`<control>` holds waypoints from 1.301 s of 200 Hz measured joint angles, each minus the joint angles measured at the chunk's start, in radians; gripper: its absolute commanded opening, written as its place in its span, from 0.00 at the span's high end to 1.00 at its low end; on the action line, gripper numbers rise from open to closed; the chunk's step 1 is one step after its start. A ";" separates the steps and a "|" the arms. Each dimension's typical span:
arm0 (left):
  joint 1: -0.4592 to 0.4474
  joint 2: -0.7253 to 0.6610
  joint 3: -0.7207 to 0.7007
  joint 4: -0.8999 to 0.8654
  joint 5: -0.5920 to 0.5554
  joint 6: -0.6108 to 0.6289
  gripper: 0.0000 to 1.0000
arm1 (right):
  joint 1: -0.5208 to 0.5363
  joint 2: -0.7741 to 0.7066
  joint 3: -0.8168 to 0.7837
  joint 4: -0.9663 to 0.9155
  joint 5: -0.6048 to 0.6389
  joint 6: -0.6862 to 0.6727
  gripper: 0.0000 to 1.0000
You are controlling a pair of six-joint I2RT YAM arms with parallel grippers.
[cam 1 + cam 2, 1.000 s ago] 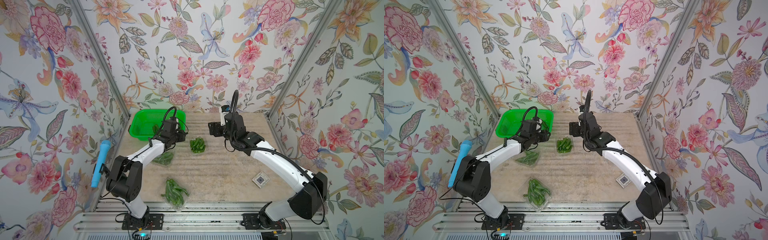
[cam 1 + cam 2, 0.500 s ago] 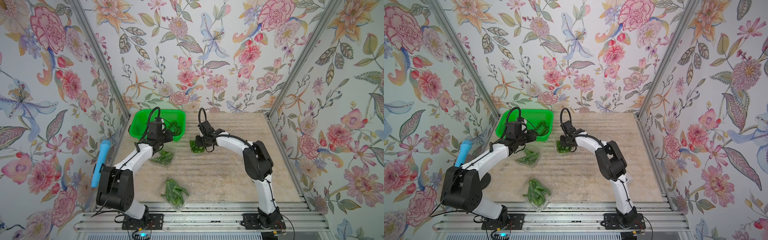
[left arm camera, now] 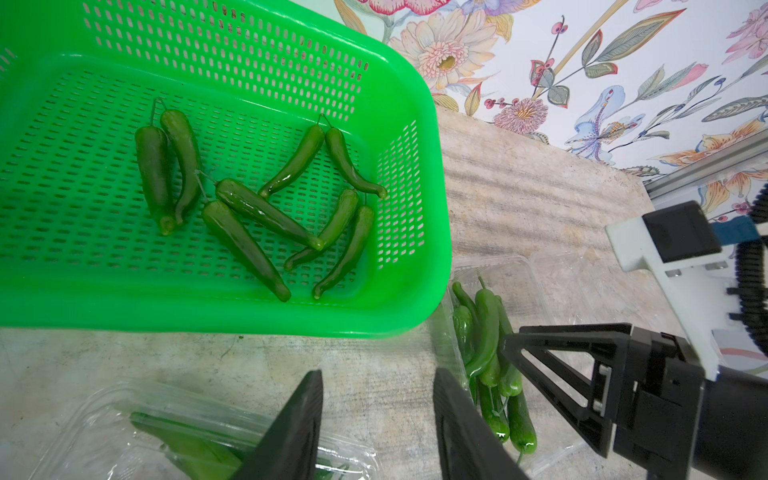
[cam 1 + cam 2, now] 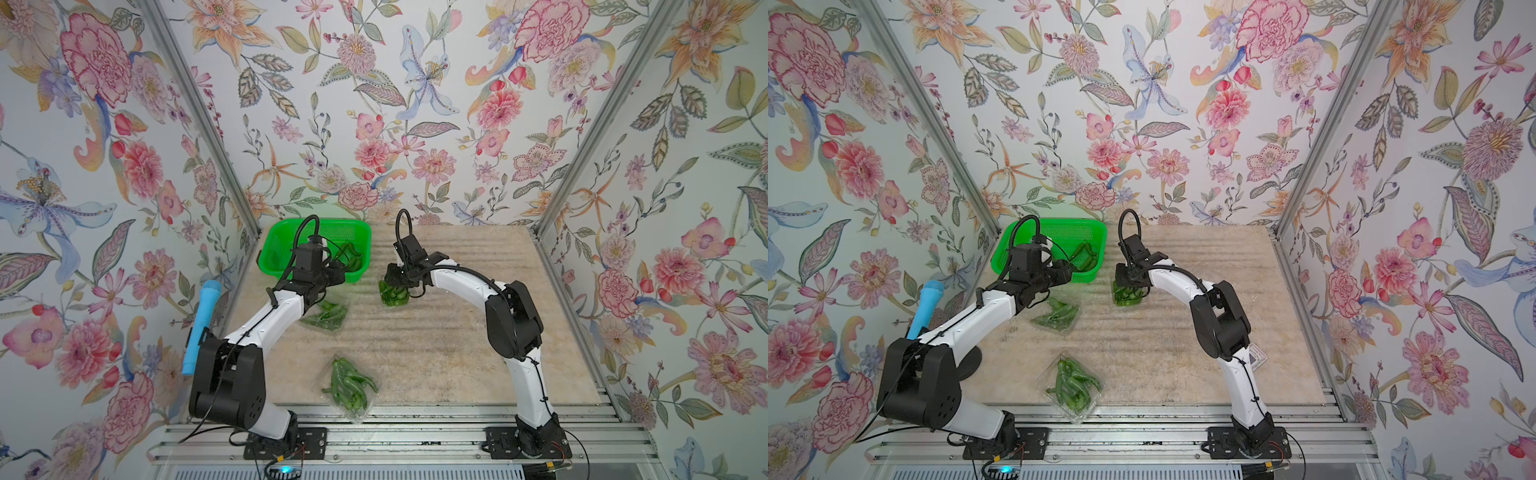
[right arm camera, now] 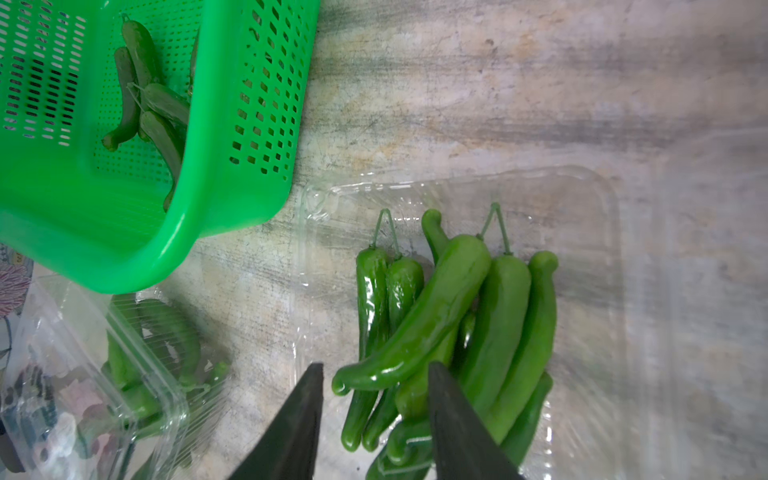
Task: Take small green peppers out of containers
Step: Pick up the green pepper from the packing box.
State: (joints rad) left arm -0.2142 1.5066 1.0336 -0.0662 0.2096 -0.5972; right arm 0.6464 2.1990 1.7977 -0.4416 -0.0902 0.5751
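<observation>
Since a second ago the right arm has folded in from its raised reach and lowered the right claw (image 5: pixel 376 368) to just above the open clear plastic clamshell pack (image 5: pixel 590 291) just beside the bright green perforated plastic basket (image 4: pixel 277 245). Its elbow is high and its wrist bent down. The jaws stand half apart above the topmost glossy small green pepper (image 5: pixel 436 307), not yet around it. The left arm stretches forward, its left claw (image 3: pixel 376 374) partly spread and empty at the basket's near wall. More peppers (image 3: pixel 249 216) lie inside the basket.
</observation>
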 measured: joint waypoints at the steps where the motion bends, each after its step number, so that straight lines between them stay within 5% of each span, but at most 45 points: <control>1: 0.000 0.000 0.000 0.000 0.000 0.000 0.54 | -0.001 0.001 0.000 0.000 0.000 0.000 0.57; 218: 0.024 0.000 -0.015 0.029 0.027 0.008 0.53 | -0.031 0.132 0.119 -0.046 -0.037 0.081 0.61; 260: 0.024 0.000 -0.015 0.038 0.042 0.008 0.54 | -0.018 0.133 0.119 -0.083 -0.039 0.080 0.69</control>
State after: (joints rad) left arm -0.1898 1.5070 1.0183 -0.0284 0.2512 -0.5896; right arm 0.6281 2.3322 1.9171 -0.5243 -0.1287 0.6556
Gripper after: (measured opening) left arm 0.466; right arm 0.341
